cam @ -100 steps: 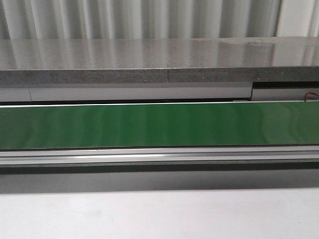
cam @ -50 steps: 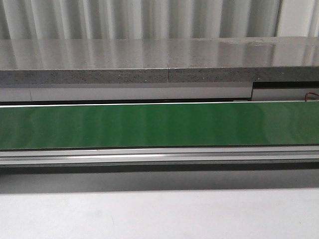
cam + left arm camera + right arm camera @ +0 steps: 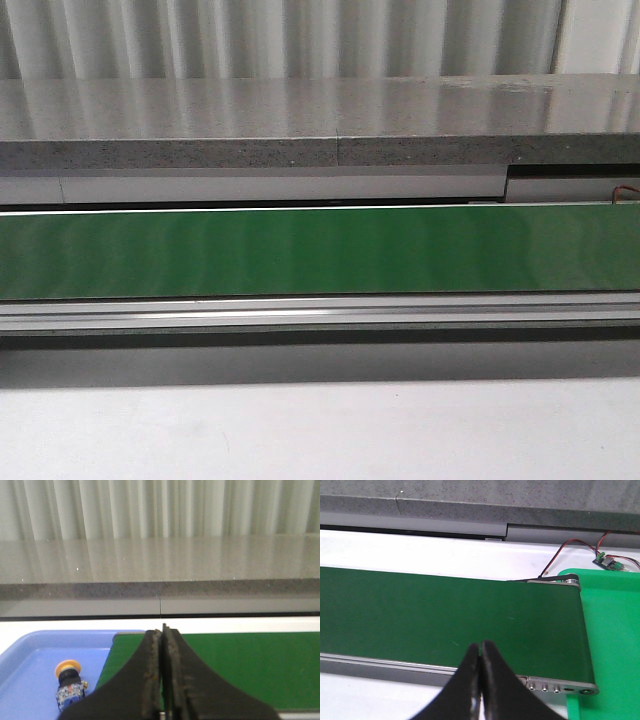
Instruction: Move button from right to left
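Note:
The button [image 3: 68, 685], with a yellow-orange head, black collar and blue-and-clear block, lies in a blue tray [image 3: 30, 655] in the left wrist view. My left gripper [image 3: 162, 630] is shut and empty, beside the tray and over the end of the green belt [image 3: 240, 665]. My right gripper [image 3: 481, 645] is shut and empty, over the near edge of the green belt [image 3: 445, 615] close to its other end. Neither gripper nor the button shows in the front view, only the belt [image 3: 320, 250].
A green tray [image 3: 615, 645] lies past the belt's end in the right wrist view, with a small circuit board and red-black wires [image 3: 607, 560] behind it. A grey stone ledge [image 3: 320, 125] runs behind the belt. A metal rail [image 3: 320, 312] borders the belt's near side.

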Controlling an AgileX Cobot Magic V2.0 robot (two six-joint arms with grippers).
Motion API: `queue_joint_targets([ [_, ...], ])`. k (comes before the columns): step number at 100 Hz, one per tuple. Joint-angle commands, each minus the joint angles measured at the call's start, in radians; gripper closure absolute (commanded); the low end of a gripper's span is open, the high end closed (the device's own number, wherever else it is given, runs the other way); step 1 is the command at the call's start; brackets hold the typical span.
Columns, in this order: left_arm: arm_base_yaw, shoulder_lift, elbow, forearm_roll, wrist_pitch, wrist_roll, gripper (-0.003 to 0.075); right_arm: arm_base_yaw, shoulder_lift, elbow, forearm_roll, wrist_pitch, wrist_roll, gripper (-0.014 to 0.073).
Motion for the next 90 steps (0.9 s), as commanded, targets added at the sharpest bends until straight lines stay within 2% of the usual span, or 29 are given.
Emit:
queue_joint_targets([
  [1,-0.008,-0.035,0.023,-0.003,-0.130,-0.004,0.0740,-0.002,0.000,-0.026,0.027,-0.066,-0.009,0.0661],
  [90,-0.017,-0.035,0.026,-0.007,-0.135,-0.004,0.0740,-0.002,0.000,-0.026,0.027,-0.066,-0.009,0.0661],
])
